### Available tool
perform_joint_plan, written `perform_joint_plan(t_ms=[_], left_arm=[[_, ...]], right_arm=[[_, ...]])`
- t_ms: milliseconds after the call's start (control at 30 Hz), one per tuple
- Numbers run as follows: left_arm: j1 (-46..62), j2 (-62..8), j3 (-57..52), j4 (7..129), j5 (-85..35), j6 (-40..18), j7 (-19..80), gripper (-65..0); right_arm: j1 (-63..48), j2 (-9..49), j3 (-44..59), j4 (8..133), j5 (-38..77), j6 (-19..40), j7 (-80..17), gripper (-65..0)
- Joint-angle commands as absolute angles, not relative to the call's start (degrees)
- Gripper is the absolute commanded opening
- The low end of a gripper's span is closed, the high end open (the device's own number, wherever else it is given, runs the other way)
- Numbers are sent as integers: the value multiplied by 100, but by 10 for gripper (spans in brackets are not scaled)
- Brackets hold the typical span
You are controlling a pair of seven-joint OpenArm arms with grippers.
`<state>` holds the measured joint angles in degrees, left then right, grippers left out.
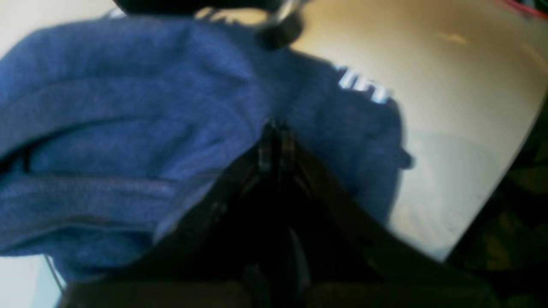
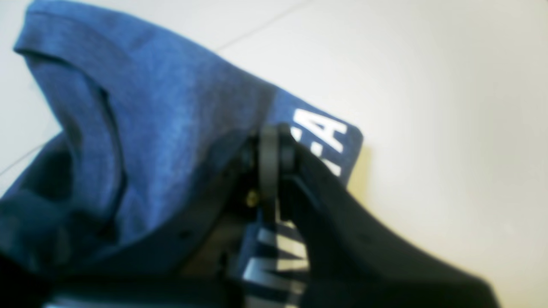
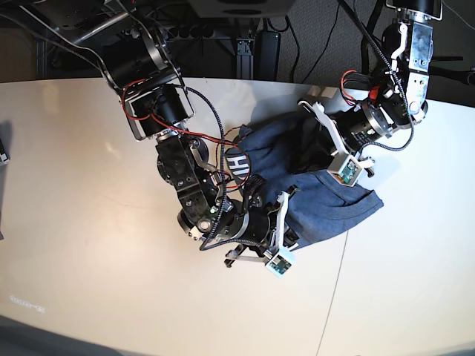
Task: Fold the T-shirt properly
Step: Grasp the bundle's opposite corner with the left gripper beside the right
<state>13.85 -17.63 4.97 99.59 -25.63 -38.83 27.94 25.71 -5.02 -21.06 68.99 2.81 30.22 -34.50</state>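
Both pincers pinching cloth — left gripper and right gripper each pressed together on the T-shirt.

From my seat I see the shirt bunched on the white table between the two arms — white lettering shows beside the right fingertips, and a hemmed edge runs left of the left ones.

We are looking at a wide cream-white table, its surface running under the whole scene. A thin seam is crossing the tabletop toward the near edge. Near the left edge, a small dark object is lying, too cut off to identify. Behind the far edge, black cables and metal framing are sitting in shadow.
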Motion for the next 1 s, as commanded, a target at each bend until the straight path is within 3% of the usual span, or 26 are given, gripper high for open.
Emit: perform_joint_plan(t_ms=[0,633,967], left_arm=[[1304,-1798,480,9918,-2624,-4000,2679,-650],[1455,-2023,-613,9712,-3225,-3970,3242,-650],[1734,-2290,-613,9710,-3192,-3968,3295,-650]], right_arm=[[2722,-561,-2093,6971,322,2917,-3323,-650],[2709,-537,-2091,5924,272,2915,-3350,-650],[2707,16,-2091,5905,373,2915,-3581,-650]])
